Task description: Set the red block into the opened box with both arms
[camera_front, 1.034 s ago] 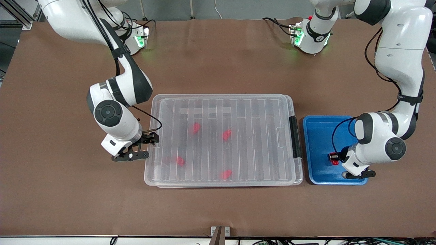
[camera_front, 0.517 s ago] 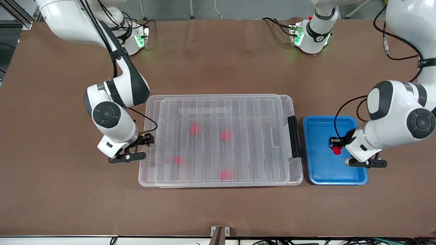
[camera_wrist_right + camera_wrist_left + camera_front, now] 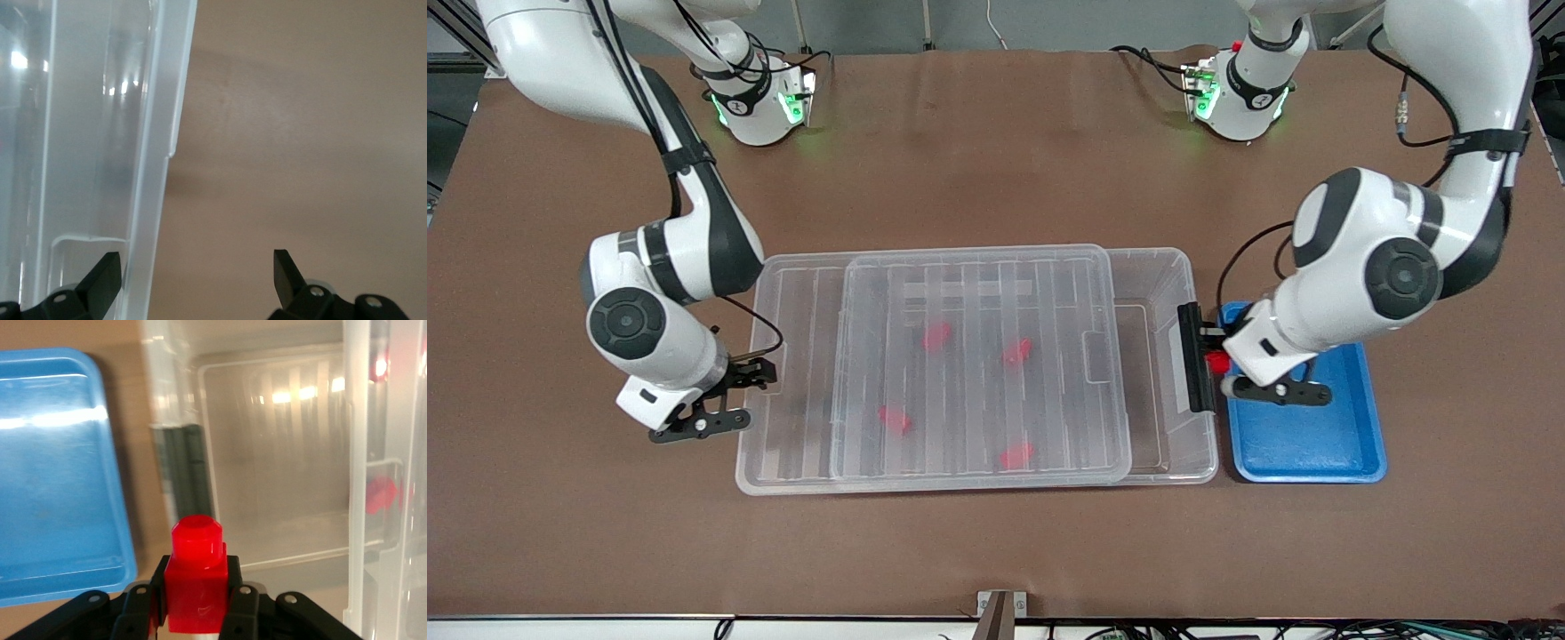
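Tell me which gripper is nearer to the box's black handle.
Left. The left gripper, shut on the red block, is right beside the black handle; the right gripper is open at the lid's edge.

A brown mat (image 3: 996, 160) covers the whole tabletop, faintly creased near its farthest edge. Above that edge of the mat runs a strip of grey wall (image 3: 960, 22), with aluminium framing (image 3: 480, 44) at the corner toward the right arm's end. Black cables (image 3: 1147, 58) trail onto the mat there. Green light glows on the arms' bases at two spots along that edge. At the mat's nearest edge sits a small metal bracket (image 3: 1002, 606), with a white strip and more cables below it.
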Robot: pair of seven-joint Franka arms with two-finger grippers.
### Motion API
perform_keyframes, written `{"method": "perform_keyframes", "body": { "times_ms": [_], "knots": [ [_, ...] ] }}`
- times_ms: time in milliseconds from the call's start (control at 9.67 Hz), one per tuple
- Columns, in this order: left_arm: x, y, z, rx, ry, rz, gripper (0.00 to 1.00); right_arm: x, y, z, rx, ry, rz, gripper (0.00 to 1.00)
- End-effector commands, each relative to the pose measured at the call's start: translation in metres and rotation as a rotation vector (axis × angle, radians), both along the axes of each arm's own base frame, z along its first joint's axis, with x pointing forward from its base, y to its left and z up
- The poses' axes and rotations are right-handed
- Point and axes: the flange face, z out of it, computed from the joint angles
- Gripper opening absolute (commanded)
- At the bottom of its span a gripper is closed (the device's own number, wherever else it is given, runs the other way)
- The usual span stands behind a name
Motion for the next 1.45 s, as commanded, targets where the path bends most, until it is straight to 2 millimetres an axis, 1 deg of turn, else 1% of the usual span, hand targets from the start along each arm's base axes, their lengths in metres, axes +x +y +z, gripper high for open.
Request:
{"method": "perform_keyframes", "body": {
  "times_ms": [0, 103, 207, 310, 414, 517, 621, 724, 828, 931, 1034, 1138, 1241, 1345],
  "knots": [
    [-0.014, -0.038, -0.029, 0.012, 0.022, -0.05, 0.01, -0.001, -0.028, 0.006, -0.039, 0.016, 0.036, 1.0],
    [-0.018, -0.049, -0.04, 0.015, 0.03, -0.029, 0.01, 0.001, -0.037, 0.01, -0.044, 0.011, 0.042, 1.0],
    [-0.022, -0.066, -0.054, 0.016, 0.042, -0.006, 0.01, 0.002, -0.039, 0.012, -0.045, 0.008, 0.041, 1.0],
    [-0.025, -0.075, -0.072, 0.014, 0.046, 0.02, 0.01, 0.002, -0.037, 0.014, -0.043, 0.003, 0.03, 1.0],
    [-0.03, -0.081, -0.092, 0.003, 0.028, 0.054, 0.01, 0.0, -0.033, 0.023, -0.032, 0.003, 0.018, 1.0],
    [-0.034, -0.083, -0.115, 0.024, 0.002, 0.057, 0.01, -0.003, -0.028, 0.043, -0.003, -0.02, -0.04, 1.0],
    [-0.038, -0.087, -0.134, 0.068, 0.002, 0.062, 0.01, -0.009, -0.023, 0.078, 0.068, -0.057, -0.162, 1.0],
    [-0.041, -0.09, -0.154, 0.11, 0.011, 0.091, 0.01, -0.021, -0.024, 0.12, 0.111, -0.088, -0.252, 1.0],
    [-0.044, -0.095, -0.166, 0.123, 0.011, 0.115, 0.01, -0.035, -0.03, 0.165, 0.135, -0.121, -0.284, 1.0],
    [-0.045, -0.1, -0.181, 0.116, 0.014, 0.133, 0.01, -0.049, -0.047, 0.208, 0.134, -0.153, -0.312, 1.0],
    [-0.047, -0.102, -0.196, 0.109, 0.023, 0.14, 0.01, -0.059, -0.064, 0.239, 0.134, -0.175, -0.341, 1.0],
    [-0.048, -0.103, -0.208, 0.102, 0.032, 0.143, 0.02, -0.07, -0.081, 0.264, 0.14, -0.202, -0.369, 1.0],
    [-0.051, -0.107, -0.22, 0.096, 0.041, 0.138, 0.03, -0.086, -0.111, 0.288, 0.202, -0.204, -0.425, 1.0],
    [-0.052, -0.107, -0.23, 0.092, 0.047, 0.139, 0.08, -0.102, -0.137, 0.298, 0.243, -0.154, -0.458, 1.0]
  ]
}}
